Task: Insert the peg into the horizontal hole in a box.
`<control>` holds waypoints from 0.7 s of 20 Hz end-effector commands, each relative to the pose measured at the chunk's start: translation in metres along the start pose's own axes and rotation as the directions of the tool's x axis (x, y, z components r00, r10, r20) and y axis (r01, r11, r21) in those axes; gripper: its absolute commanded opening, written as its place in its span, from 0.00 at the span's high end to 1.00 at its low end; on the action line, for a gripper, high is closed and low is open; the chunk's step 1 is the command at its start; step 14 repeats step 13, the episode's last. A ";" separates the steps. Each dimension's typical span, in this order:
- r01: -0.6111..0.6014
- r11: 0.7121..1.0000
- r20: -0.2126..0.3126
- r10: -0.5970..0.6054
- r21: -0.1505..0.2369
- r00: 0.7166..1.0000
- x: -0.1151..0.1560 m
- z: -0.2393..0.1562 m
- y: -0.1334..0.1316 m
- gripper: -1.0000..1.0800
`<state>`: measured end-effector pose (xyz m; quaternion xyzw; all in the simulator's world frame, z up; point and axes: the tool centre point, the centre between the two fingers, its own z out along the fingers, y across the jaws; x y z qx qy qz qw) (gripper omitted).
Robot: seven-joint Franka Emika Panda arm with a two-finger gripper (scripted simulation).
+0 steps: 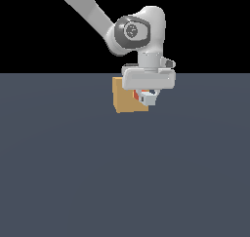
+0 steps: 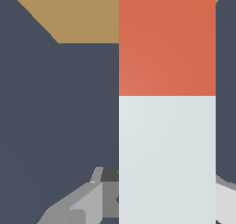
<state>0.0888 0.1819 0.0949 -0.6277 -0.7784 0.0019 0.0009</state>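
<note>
We see the white robot claw (image 1: pixel 148 93) clamped on the long square-section peg (image 2: pixel 167 126), red-orange at one end and white-grey along the rest. The peg's red end points at the small tan-orange cube box (image 1: pixel 126 100), which sits near the far edge of the dark grey-blue floor (image 1: pixel 122 182); the hole is hidden.

Gripper (image 1: pixel 146 95) low w/ peg (image 1: pixel 148 99) held just in front of tan box (image 1: pixel 124 100) on floor (image 1: pixel 122 172).
</note>
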 end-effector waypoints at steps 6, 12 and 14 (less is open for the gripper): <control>0.002 1.000 -0.001 -0.002 -0.005 1.000 0.057 -0.003 0.000 1.00; 0.002 1.000 -0.001 -0.002 -0.006 1.000 0.082 -0.004 0.001 1.00; 0.002 1.000 -0.001 -0.002 -0.006 1.000 0.082 -0.004 0.001 1.00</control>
